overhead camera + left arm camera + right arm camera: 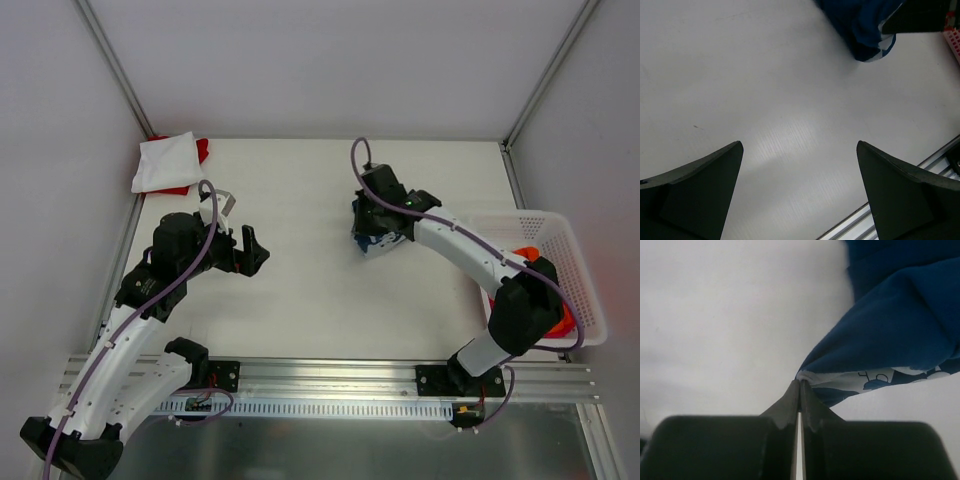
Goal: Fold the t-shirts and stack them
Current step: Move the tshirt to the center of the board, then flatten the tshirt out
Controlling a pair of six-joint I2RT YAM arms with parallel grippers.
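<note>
Navy t-shirt (900, 335) hangs by a thin edge nipped in the right gripper (800, 390), centre frame; a tug could slip it, while the left gripper (799, 146) spreads wide, empty.

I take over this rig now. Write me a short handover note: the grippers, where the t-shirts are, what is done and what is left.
Left gripper: open, empty, above bare table.
Right gripper: shut on an edge of the navy t-shirt, which is bunched at mid-table, unfolded.
Done: white t-shirt lies folded on a red t-shirt, far left corner.
Left: fold and stack the navy one; orange cloth lies in the white basket at right.
</note>
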